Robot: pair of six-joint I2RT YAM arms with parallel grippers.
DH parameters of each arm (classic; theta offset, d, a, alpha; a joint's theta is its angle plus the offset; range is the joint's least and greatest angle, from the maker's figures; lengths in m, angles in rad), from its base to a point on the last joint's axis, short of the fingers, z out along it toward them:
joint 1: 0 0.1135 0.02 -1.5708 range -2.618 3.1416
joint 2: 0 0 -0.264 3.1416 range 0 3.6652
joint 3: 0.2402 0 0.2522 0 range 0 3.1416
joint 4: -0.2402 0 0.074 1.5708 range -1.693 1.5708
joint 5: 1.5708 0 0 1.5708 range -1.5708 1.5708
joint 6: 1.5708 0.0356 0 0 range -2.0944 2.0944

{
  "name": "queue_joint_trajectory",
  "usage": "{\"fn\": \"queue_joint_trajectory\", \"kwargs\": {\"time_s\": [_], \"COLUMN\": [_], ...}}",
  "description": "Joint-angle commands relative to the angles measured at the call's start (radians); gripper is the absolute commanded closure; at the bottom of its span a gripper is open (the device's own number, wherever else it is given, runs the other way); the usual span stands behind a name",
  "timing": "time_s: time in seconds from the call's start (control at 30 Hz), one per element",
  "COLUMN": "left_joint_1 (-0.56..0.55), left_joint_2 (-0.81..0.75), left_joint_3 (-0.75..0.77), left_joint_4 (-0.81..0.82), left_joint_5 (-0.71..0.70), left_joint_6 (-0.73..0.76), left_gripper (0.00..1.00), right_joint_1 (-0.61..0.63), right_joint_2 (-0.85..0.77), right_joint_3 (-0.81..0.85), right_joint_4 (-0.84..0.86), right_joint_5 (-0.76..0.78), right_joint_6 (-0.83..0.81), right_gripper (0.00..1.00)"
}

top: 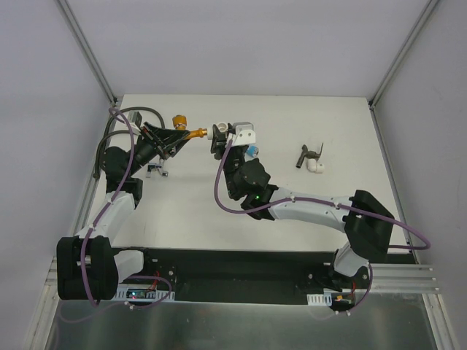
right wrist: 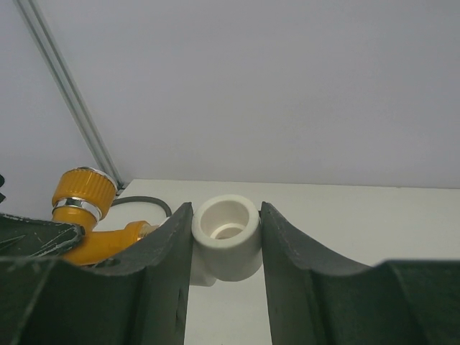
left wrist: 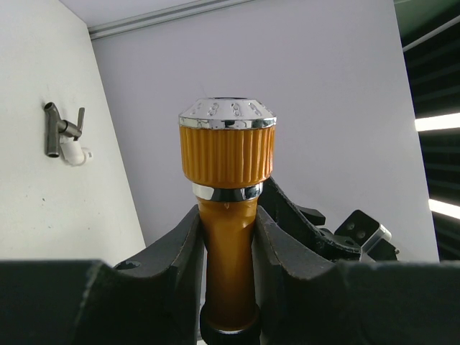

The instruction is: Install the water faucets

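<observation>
My left gripper (top: 174, 138) is shut on the shiny orange faucet (top: 182, 125), held above the table at the back left. In the left wrist view the fingers (left wrist: 180, 251) clamp its orange neck (left wrist: 227, 237) below the ribbed knob with a silver cap. My right gripper (top: 219, 135) is shut on a white elbow fitting (top: 217, 132), right at the faucet's spout end. In the right wrist view the fitting (right wrist: 226, 241) sits between the jaws, open socket up, and the orange faucet (right wrist: 90, 208) touches its left side. The dark grey-brown faucet (top: 309, 154) lies at the right.
A white elbow fitting (top: 317, 168) lies beside the dark grey-brown faucet; both also show in the left wrist view (left wrist: 63, 131). A small blue and silver piece (top: 156, 170) lies by my right arm. A black hose (right wrist: 141, 203) lies behind the orange faucet. Walls enclose the table.
</observation>
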Motion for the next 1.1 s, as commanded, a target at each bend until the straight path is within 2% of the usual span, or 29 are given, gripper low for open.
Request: {"fn": "queue_joint_trajectory", "kwargs": {"time_s": [0.0, 0.73, 1.07], "left_joint_1": [0.008, 0.006, 0.002], "left_joint_2": [-0.019, 0.035, 0.062], "left_joint_3": [0.034, 0.057, 0.051], "left_joint_4": [0.087, 0.114, 0.179], "left_joint_5": [0.036, 0.083, 0.083], "left_joint_6": [-0.005, -0.028, -0.068], "left_gripper": [1.00, 1.00, 1.00], "right_joint_1": [-0.003, -0.020, -0.026], "right_joint_2": [-0.007, -0.043, -0.046], "right_joint_3": [0.051, 0.021, 0.010], "right_joint_4": [0.041, -0.039, -0.054], "right_joint_5": [-0.002, -0.122, -0.116], "right_joint_6": [0.015, 0.058, 0.098], "right_gripper": [0.98, 0.98, 0.98]}}
